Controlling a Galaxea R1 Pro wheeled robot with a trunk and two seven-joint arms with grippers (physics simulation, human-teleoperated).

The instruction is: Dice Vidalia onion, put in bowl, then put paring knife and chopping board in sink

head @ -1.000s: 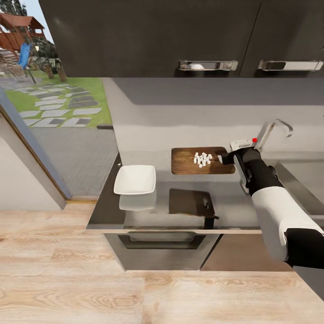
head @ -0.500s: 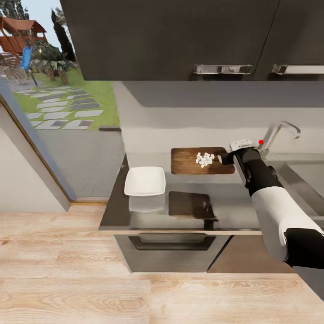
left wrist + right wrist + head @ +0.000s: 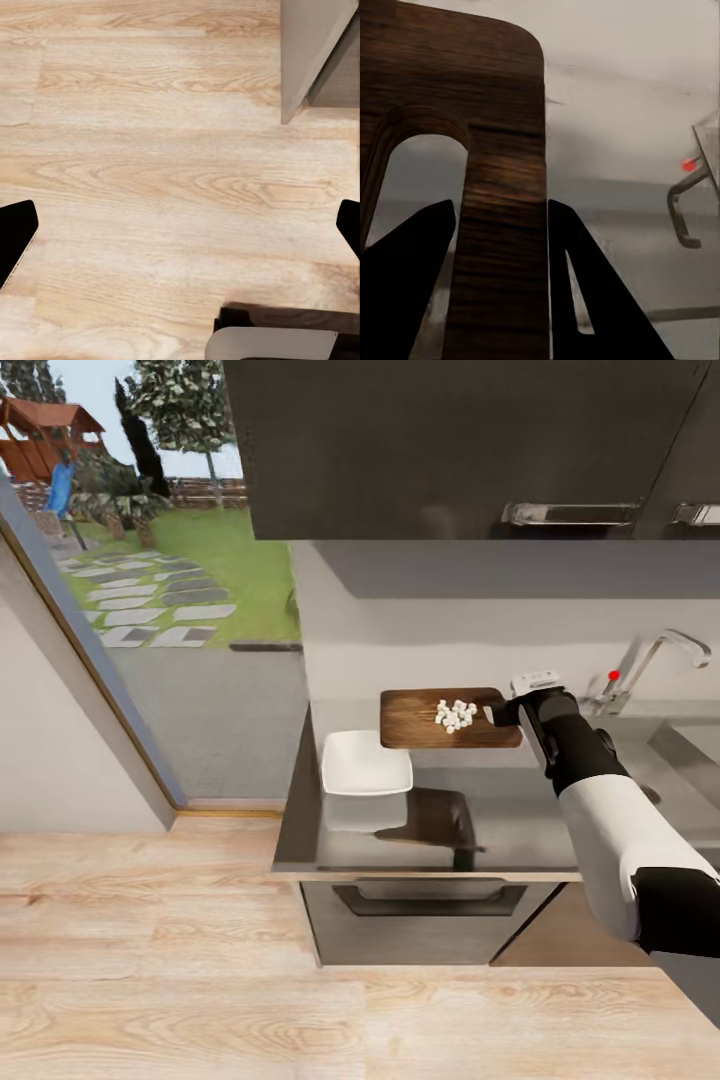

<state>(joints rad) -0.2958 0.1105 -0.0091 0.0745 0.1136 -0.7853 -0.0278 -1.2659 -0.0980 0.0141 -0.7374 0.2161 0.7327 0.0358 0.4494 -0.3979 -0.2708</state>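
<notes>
My right gripper is shut on the handle end of the brown chopping board, holding it level above the grey countertop. A small heap of white diced onion lies on the board. In the right wrist view the dark fingers clamp the strip of board beside its slot. The white square bowl sits on the countertop, just left of and below the board. My left gripper hangs open over the wooden floor. The paring knife is out of view.
The chrome tap with its red knob and the sink basin lie to the right of the board. Dark wall cabinets hang above. A glass door to the garden stands at the left.
The whole picture has shifted right, so the camera moved left along the counter. The held board now hangs closer to the bowl. Both grippers kept their state.
</notes>
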